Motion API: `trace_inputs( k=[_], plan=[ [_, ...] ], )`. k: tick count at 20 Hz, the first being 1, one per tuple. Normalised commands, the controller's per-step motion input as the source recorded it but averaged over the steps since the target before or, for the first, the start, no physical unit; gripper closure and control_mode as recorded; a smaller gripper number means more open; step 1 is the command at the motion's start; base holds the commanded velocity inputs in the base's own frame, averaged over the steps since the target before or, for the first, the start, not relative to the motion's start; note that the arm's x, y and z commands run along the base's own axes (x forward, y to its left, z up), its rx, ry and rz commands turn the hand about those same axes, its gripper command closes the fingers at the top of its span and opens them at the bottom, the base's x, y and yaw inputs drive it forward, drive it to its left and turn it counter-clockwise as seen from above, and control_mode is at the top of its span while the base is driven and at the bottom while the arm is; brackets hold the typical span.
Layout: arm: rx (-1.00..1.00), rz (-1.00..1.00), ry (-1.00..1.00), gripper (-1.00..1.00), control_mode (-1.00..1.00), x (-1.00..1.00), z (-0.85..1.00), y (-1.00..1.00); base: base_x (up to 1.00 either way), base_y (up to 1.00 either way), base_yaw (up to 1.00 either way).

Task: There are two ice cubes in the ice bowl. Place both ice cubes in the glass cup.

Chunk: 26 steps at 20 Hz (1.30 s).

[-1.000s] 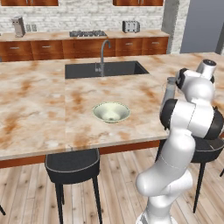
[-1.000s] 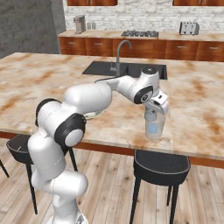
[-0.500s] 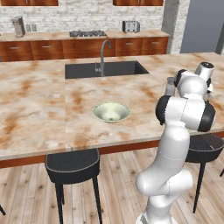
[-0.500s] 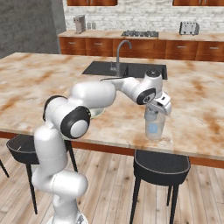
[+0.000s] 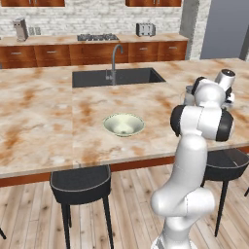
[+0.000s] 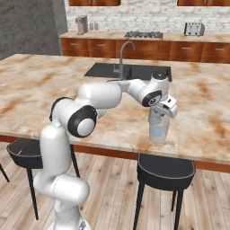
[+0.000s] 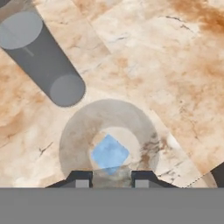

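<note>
Marble island counter (image 6: 54,85), sink (image 6: 130,70) at 12 o'clock. Gripper (image 7: 111,178) is hovering, fingers closed on an ice cube, over glass cup (image 7: 109,142) holding an ice cube (image 7: 110,154); grey shaker (image 7: 41,59) is crowding at 10 o'clock. Ice bowl (image 5: 124,124) is sitting well apart.

**Marble island counter and what rests on it**

The long orange-veined marble counter (image 5: 44,121) carries a shallow pale greenish-white bowl (image 5: 124,124) near its middle. Toward three o'clock of it stand a clear glass tumbler (image 6: 159,129) and, just beside, a grey-topped cylindrical shaker (image 7: 40,57). A dark sink (image 5: 116,77) sits at twelve.
</note>
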Motion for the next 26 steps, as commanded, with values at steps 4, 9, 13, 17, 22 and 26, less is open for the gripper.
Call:
trace_inputs(
  k=[4, 9, 13, 17, 22, 26],
  plan=[
    [0.00, 0.00, 0.00, -1.00, -1.00, 0.00, 0.00, 0.00, 0.00, 0.00, 0.00],
    [-0.04, 0.02, 0.00, -1.00, -1.00, -0.55, 0.01, 0.60, 0.00, 0.00, 0.00],
    [-0.11, 0.04, 0.00, -1.00, -1.00, -1.00, 0.00, 1.00, 0.00, 0.00, 0.00],
    [-0.09, 0.10, 0.00, -1.00, -1.00, -1.00, -0.05, 1.00, 0.00, 0.00, 0.00],
    [-0.12, 0.09, -0.02, -1.00, -1.00, -0.63, -0.40, 0.47, 0.00, 0.00, 0.00],
    [-0.04, 0.04, -0.07, -1.00, -1.00, -0.30, 0.00, 0.20, 0.00, 0.00, 0.00]
  ],
)
